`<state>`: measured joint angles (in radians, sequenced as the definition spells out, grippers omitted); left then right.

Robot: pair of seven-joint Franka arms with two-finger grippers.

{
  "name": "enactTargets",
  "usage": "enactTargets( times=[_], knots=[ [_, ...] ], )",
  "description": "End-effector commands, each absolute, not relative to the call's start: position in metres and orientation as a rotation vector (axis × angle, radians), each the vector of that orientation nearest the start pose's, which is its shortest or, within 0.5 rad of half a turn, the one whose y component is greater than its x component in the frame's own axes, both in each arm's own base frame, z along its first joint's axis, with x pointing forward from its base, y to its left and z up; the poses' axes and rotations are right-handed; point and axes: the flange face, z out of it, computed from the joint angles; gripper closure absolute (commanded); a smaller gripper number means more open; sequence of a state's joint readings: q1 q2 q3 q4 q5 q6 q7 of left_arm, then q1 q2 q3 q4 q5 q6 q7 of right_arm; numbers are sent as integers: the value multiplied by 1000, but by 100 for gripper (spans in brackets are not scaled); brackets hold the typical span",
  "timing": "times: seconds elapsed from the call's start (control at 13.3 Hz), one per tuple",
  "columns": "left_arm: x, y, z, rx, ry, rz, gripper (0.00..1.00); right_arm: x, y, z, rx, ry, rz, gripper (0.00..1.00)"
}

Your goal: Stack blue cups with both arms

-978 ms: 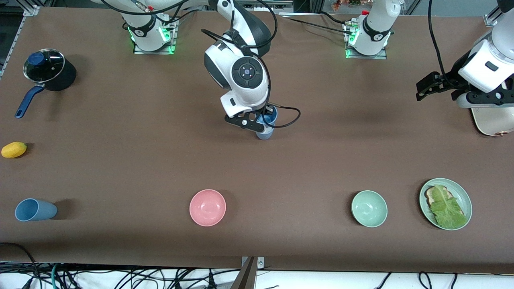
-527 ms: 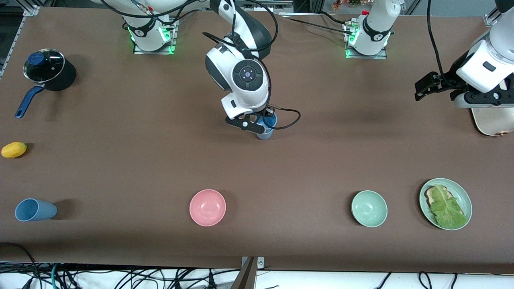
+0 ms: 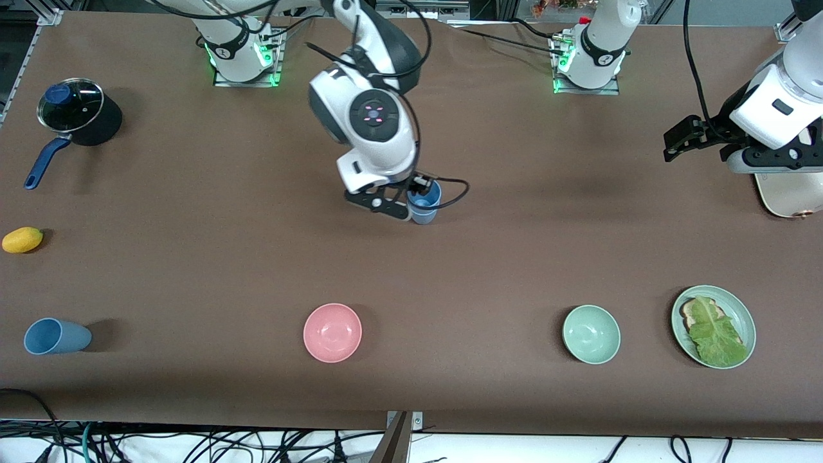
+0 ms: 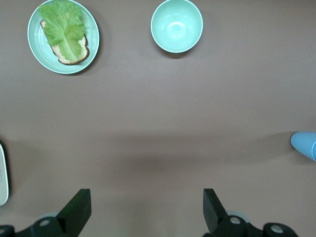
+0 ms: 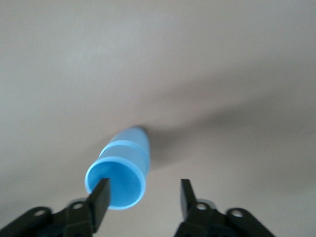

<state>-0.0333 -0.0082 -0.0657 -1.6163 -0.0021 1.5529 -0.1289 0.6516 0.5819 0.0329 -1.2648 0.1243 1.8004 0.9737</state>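
Observation:
Two blue cups (image 3: 424,207) stand nested, one inside the other, mid-table; in the right wrist view the stack (image 5: 121,170) shows a rim line around its wall. My right gripper (image 3: 415,200) (image 5: 143,192) is open just above the stack. One of its fingers (image 5: 100,191) lies across the upper cup's mouth, the other stands clear beside it. Another blue cup (image 3: 54,336) lies on its side near the front edge at the right arm's end. My left gripper (image 3: 685,138) (image 4: 145,205) waits open and empty over the left arm's end; the stack's edge (image 4: 306,143) shows in its view.
A pink bowl (image 3: 332,332), a pale green bowl (image 3: 591,334) and a plate with lettuce on toast (image 3: 714,326) line the front. A lidded pot (image 3: 77,112) and a yellow fruit (image 3: 22,239) sit at the right arm's end. A white appliance (image 3: 787,193) lies under the left arm.
My right gripper has opened and let go of the upper cup, which now rests in the lower one. The right arm has shifted slightly toward its own end. The left arm barely moved.

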Motion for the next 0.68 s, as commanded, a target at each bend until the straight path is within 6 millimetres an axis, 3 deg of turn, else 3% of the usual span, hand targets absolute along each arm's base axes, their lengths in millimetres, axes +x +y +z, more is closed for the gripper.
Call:
enactTargets(
  times=[0.0,0.23,0.45,0.53,0.6],
  knots=[
    [548,-56,612,-3142,-24,88,0,549,363,467,-3041,349,201,0],
    [550,-56,612,-3142,-24,88,0,552,247,512,-3041,196,174,0],
    [550,-56,611,-3143,-24,88,0,554,136,562,-3029,193,163,0],
    [550,-56,611,-3143,-24,88,0,547,112,578,-3035,150,168,0],
    [551,-56,611,-3143,-24,81,0,538,100,590,-3050,99,187,0]
  ],
)
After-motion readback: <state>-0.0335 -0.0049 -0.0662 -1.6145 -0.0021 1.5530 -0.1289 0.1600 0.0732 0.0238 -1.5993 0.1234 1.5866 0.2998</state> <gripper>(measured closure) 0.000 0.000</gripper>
